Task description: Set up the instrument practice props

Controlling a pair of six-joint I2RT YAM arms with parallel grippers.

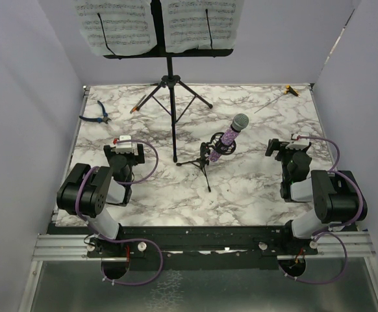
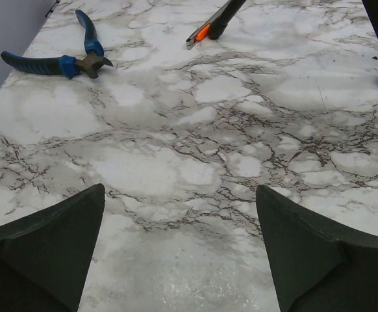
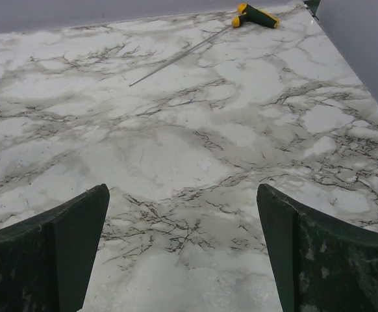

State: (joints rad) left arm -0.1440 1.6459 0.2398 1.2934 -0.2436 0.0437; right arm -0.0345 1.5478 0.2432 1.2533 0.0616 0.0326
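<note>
The tall black tripod music stand point(image 1: 171, 97) stands at the back middle of the marble table. Its desk carries white sheet-music pages point(image 1: 156, 25) held by black clips. The purple glitter microphone point(image 1: 231, 134) sits tilted in the small black tripod mic stand point(image 1: 205, 161) at the table's middle. My left gripper point(image 1: 123, 144) is open and empty at the left, low over bare marble point(image 2: 179, 195). My right gripper point(image 1: 281, 146) is open and empty at the right, also over bare marble point(image 3: 182, 195). Two music stand feet show in the left wrist view point(image 2: 218, 23).
Blue-handled pliers point(image 1: 97, 116) lie at the back left; they also show in the left wrist view point(image 2: 59, 62). A thin rod tool with a yellow and green handle point(image 1: 290, 91) lies at the back right, also in the right wrist view point(image 3: 254, 16). Walls enclose the table.
</note>
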